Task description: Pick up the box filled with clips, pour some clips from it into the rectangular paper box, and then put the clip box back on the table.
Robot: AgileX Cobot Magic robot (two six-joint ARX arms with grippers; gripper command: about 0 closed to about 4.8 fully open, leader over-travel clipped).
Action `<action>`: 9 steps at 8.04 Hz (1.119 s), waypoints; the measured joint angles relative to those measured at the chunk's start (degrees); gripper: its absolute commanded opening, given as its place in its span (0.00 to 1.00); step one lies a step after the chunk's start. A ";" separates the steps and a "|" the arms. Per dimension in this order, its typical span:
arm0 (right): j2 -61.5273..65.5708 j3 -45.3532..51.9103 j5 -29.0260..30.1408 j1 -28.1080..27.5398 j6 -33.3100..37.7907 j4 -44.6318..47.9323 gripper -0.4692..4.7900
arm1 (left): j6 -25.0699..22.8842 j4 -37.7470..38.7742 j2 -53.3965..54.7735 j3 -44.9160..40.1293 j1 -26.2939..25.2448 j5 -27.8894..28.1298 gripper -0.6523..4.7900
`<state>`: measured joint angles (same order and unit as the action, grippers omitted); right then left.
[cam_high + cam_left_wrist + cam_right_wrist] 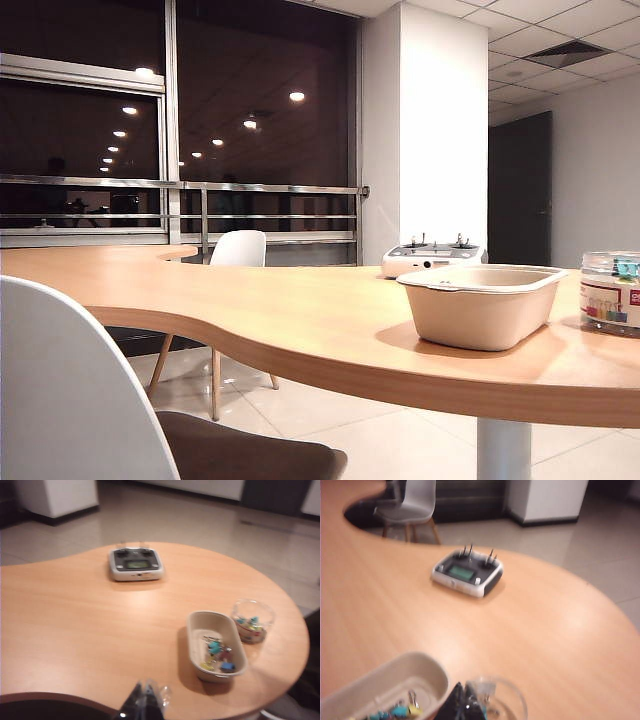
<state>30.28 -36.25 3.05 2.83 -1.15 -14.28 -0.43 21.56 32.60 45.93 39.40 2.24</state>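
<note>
1. Sitting well ahead of and lower than the right gripper (462,702), whose jaws are pressed together and empty, the box filled with clips (500,700) looks light, slick, thin-walled; grab its sides.
2. Left gripper (145,705), also pressed together, hangs well back from the rectangular paper box (192,630).

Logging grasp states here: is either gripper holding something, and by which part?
Nothing is held. Left gripper and right gripper are shut, empty, above the table.

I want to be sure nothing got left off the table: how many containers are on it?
2: the rectangular paper box holding some clips, and the box filled with clips close beside it, near the table edge.
</note>
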 measured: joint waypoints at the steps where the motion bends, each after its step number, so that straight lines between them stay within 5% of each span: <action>1: -10.64 13.33 -0.20 -0.02 -0.22 2.97 0.23 | -0.17 -2.08 -6.19 -10.43 0.00 0.87 0.11; 2: -11.85 14.64 -0.35 -0.04 -0.26 2.82 0.27 | -0.17 -2.58 -6.40 -11.98 0.00 0.02 0.11; 5: -22.34 18.64 3.21 -0.02 6.47 -9.57 0.27 | 1.77 -23.54 -6.43 -27.34 0.00 -3.54 0.11; 9: -25.66 18.64 3.23 -0.04 6.91 -15.21 0.27 | 3.50 -34.86 -7.32 -35.91 0.00 -3.39 0.11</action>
<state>4.62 -17.61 6.28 2.79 5.76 -29.50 3.07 -13.30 25.28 10.02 39.40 -1.15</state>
